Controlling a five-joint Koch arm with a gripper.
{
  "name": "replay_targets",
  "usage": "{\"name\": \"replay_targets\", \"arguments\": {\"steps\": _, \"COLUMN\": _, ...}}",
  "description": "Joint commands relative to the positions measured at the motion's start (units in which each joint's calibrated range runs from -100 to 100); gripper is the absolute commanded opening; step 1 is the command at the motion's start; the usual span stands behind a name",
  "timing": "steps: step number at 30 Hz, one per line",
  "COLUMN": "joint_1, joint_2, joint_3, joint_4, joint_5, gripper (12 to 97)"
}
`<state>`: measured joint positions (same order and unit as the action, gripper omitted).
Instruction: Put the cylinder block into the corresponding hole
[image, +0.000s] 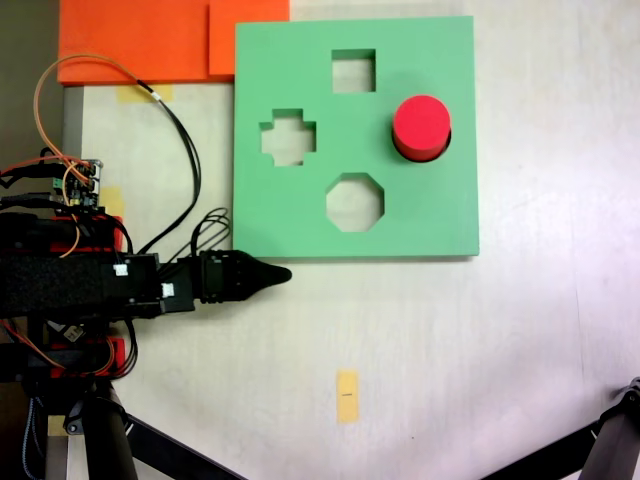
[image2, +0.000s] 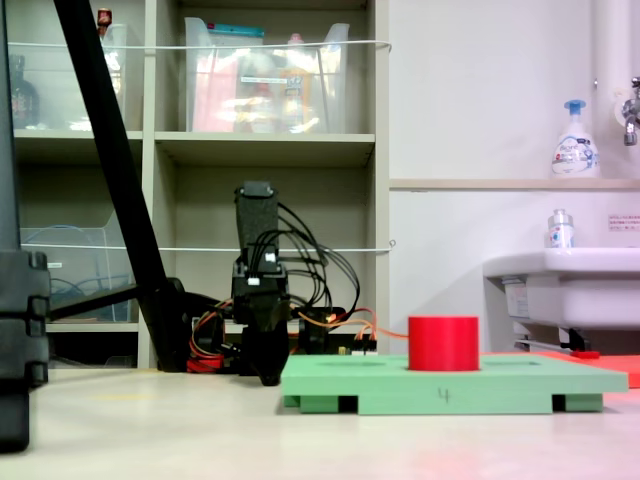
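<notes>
The pincer (image: 280, 274) lies low over the table (image: 450, 340) in the fixed view from above, pointing right, its black tip just off the lower left edge of the green foam board (image: 440, 210). Only one dark tapered tip shows there, and in the low fixed view the pincer (image2: 268, 375) is seen end on, so whether it is released or clenched cannot be told; nothing is seen in its grasp. The cylinder block (image: 421, 127) stands well apart from the pincer, up and to the right of its tip in the top view, upright in the corresponding hole (image: 447, 143) near the board's right edge. Between pincer and block lies the octagonal cutout (image: 355, 202). From the low view the cylinder block (image2: 444, 343) rises above the board (image2: 450, 380), right of the pincer.
</notes>
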<state>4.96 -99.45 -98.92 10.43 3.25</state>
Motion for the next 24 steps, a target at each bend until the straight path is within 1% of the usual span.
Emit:
{"name": "replay_targets", "arguments": {"steps": 1, "joint_1": 0.0, "joint_2": -0.5, "joint_3": -1.1, "joint_4": -3.8, "joint_5": -0.2, "gripper": 46.5}}
{"name": "replay_targets", "arguments": {"steps": 13, "joint_1": -0.6, "joint_2": -0.5, "joint_3": -1.1, "joint_4": -8.5, "joint_5": -0.2, "gripper": 46.6}}
{"name": "replay_targets", "arguments": {"steps": 16, "joint_1": -0.8, "joint_2": -0.5, "joint_3": -1.1, "joint_4": -8.2, "joint_5": -0.1, "gripper": 49.7}}
{"name": "replay_targets", "arguments": {"steps": 24, "joint_1": -0.8, "joint_2": -0.5, "joint_3": -1.1, "joint_4": -8.2, "joint_5": -0.1, "gripper": 49.7}}
